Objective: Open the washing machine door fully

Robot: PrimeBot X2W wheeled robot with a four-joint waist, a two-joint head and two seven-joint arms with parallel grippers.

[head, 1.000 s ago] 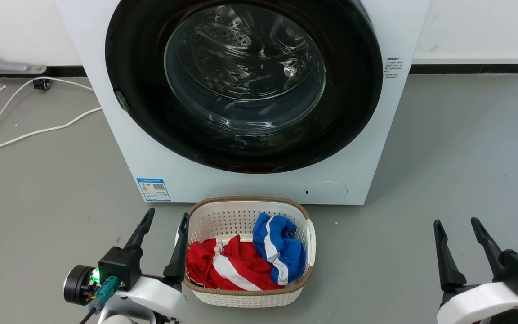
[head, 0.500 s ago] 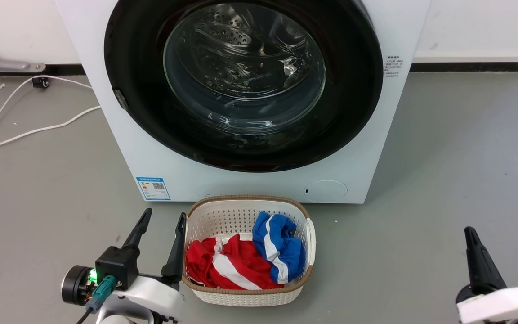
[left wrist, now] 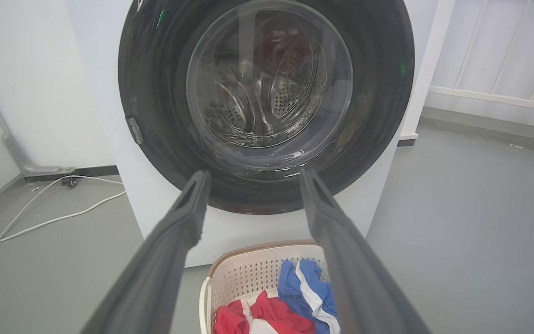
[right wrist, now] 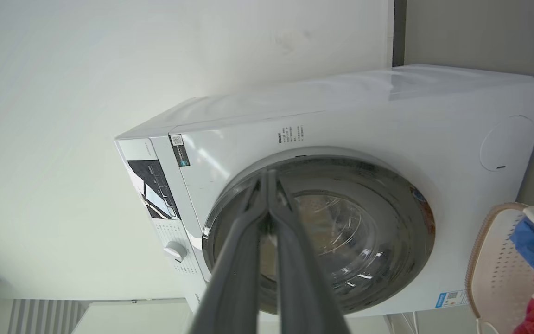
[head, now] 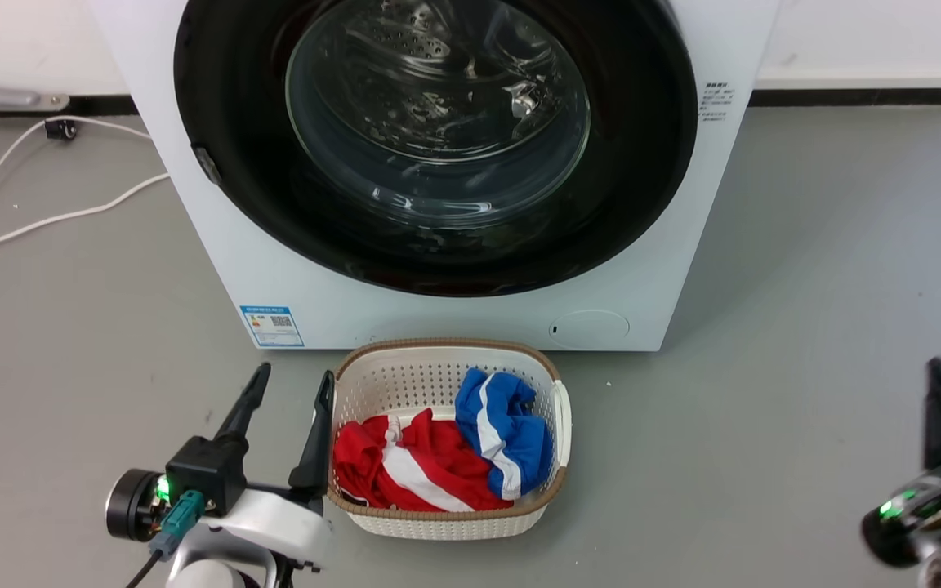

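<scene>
Facing closed washing machine door [right wrist: 387, 241], right pincer [right wrist: 267, 173] shut.

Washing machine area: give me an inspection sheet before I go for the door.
Surface: grey floor, smooth.
Job's things: washing machine door shut flush on the white washing machine.
Clutter: laundry basket right in front of the machine, holding a red-and-white garment and a blue-and-white garment.
Tools: left tool open, empty, beside the basket; right tool shut, empty, aimed toward the door, not touching it.
Cables: white cable on the floor left of the machine.
Surroundings: white wall behind.
</scene>
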